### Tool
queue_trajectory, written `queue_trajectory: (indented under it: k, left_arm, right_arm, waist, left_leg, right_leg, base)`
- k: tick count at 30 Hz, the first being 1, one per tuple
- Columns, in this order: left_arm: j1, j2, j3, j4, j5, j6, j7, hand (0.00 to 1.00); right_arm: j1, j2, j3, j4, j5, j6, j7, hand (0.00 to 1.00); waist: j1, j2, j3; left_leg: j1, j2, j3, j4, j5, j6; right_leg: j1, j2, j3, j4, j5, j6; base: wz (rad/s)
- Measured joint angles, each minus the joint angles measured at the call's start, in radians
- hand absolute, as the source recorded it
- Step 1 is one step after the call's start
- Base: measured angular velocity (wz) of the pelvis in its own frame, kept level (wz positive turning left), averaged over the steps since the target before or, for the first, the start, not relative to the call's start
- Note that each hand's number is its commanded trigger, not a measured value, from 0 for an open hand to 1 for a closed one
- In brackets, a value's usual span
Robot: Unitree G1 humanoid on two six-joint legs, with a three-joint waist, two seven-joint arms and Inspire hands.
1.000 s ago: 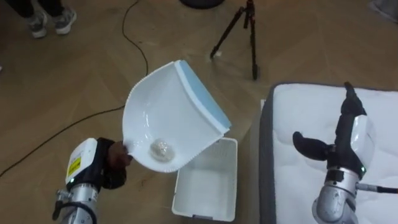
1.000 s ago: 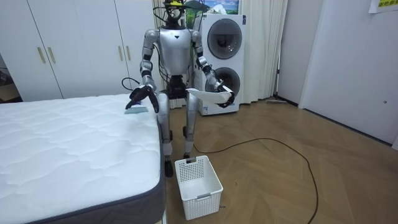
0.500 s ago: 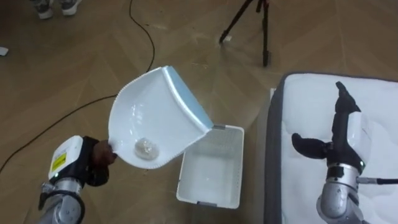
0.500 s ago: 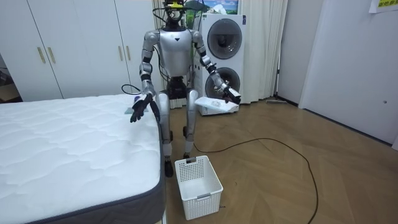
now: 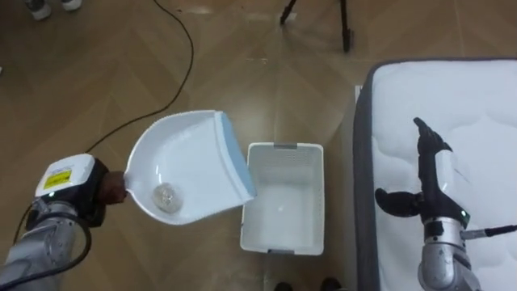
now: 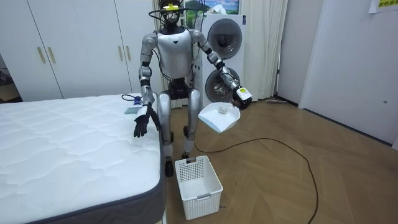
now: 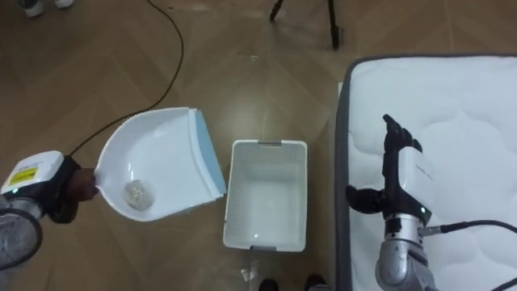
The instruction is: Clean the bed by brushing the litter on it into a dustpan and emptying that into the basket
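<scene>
My left hand (image 5: 107,187) is shut on the handle of a white dustpan (image 5: 187,162) with a blue front lip. I hold it out over the wooden floor, just left of a white plastic basket (image 5: 283,198). A small crumpled pale ball (image 5: 166,194) lies in the pan's hollow near the handle. The dustpan (image 6: 219,117) hangs at waist height in the room view, up and to one side of the basket (image 6: 198,178). My right hand (image 5: 432,179) is open, fingers straight, above the edge of the white quilted mattress (image 5: 477,113).
I stand at the bed's corner (image 6: 146,118), with the basket on the floor before my feet. A small blue-grey thing (image 6: 131,111) lies on the mattress near that corner. A black cable (image 5: 182,48) and tripod legs (image 5: 343,20) cross the floor beyond. A washing machine (image 6: 224,37) stands behind me.
My left arm has swung the dustpan outward, away from over the basket, with the ball still in it. My right hand has dropped from the bed's corner to its edge.
</scene>
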State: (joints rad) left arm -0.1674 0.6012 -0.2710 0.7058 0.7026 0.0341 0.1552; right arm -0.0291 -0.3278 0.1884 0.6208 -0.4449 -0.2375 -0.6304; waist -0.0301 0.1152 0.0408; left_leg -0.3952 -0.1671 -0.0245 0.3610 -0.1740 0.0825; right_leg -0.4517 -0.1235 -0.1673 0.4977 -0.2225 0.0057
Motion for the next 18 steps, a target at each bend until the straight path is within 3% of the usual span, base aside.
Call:
queue_trajectory:
  k: [2, 6, 12, 18]
  left_arm:
    - [-0.010, 0.008, -0.008, 0.001, 0.050, 0.009, -0.019, 1.00]
    - [-0.040, 0.014, -0.011, 0.004, 0.136, 0.011, -0.022, 1.00]
    - [-0.069, 0.018, -0.048, 0.029, 0.164, 0.035, -0.018, 1.00]
    - [-0.073, 0.025, -0.068, 0.030, 0.195, 0.034, -0.005, 1.00]
  right_arm:
    - [0.003, -0.001, 0.014, 0.000, 0.000, 0.001, -0.001, 0.00]
    - [0.001, -0.002, 0.046, 0.000, -0.003, -0.001, -0.013, 0.00]
    - [0.019, -0.004, 0.068, 0.009, 0.001, 0.000, -0.037, 0.00]
    - [0.030, -0.015, 0.076, 0.009, 0.013, 0.000, -0.067, 0.00]
  waist:
    - [-0.004, 0.001, 0.0002]
    - [-0.010, 0.008, 0.0041]
    - [-0.020, 0.024, 0.0056]
    - [-0.022, 0.019, 0.0075]
  left_leg:
    - [-0.001, 0.005, 0.024, -0.012, 0.004, -0.006]
    - [-0.009, 0.007, 0.019, -0.014, 0.004, -0.006]
    - [-0.036, 0.009, 0.020, 0.016, 0.005, -0.004]
    - [-0.041, 0.006, 0.025, 0.018, 0.008, 0.002]
  right_leg:
    - [-0.006, -0.001, 0.001, -0.001, 0.000, -0.001]
    - [-0.009, 0.001, -0.006, -0.003, -0.004, -0.004]
    - [-0.006, 0.000, -0.029, -0.011, -0.008, -0.003]
    - [-0.020, -0.013, -0.034, 0.031, -0.021, 0.002]
  base:
    - [0.00]
    - [0.09]
    - [0.15]
    - [0.18]
